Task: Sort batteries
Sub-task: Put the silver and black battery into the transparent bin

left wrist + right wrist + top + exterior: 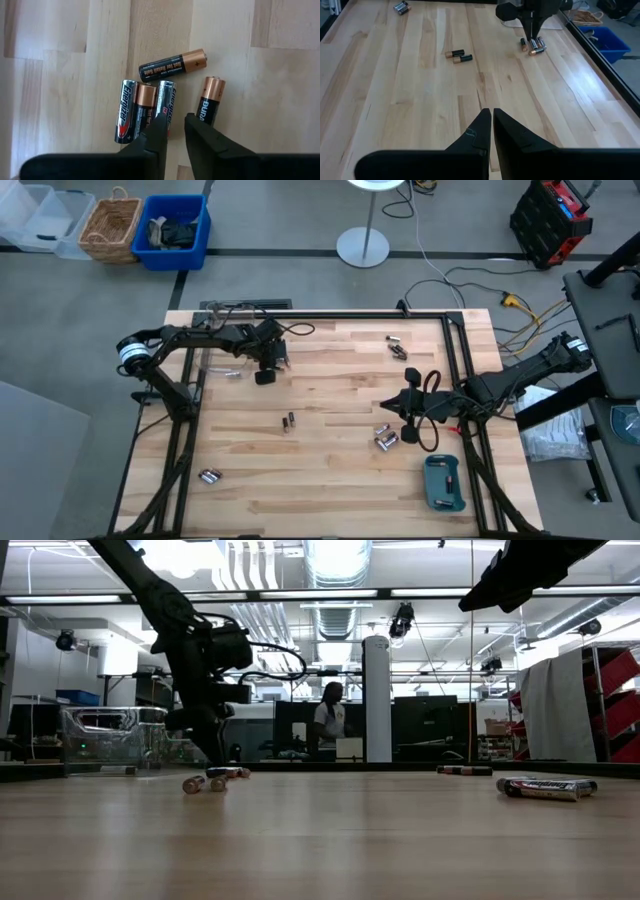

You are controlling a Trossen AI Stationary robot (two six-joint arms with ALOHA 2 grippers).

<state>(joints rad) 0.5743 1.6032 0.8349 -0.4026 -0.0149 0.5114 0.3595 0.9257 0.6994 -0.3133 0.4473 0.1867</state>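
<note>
- Pale wooden slatted table inside a black frame; grey floor around it.
- Off the table, past the far edge: blue rectangular plastic bin, woven wicker basket, clear plastic tubs, round white lamp base, red-and-black tool case.
- Teal rectangular tray at the near right corner of the table; contents too small to tell.
- Low view: clear plastic box at the table's far edge, a person standing in the room behind.
- Nothing standing between either gripper and the cells.
- Small cylindrical batteries scattered in loose groups: far right, centre, near left, and just beside the right gripper.
- Left gripper over the far-left part of the table, fingers a narrow gap apart, bare wood showing between them, nothing gripped.
- Directly under it, five cells lying flat: black-and-copper cell farthest out and angled, then a touching row of silver-black cell, copper-topped cell and second silver-black cell; separate copper-and-black cell just beside.
- Fingertips overlapping the second silver-black cell's end; contact cannot be told.
- Right gripper at mid-right of the table, fingers a narrow gap apart, empty, above bare wood.
</note>
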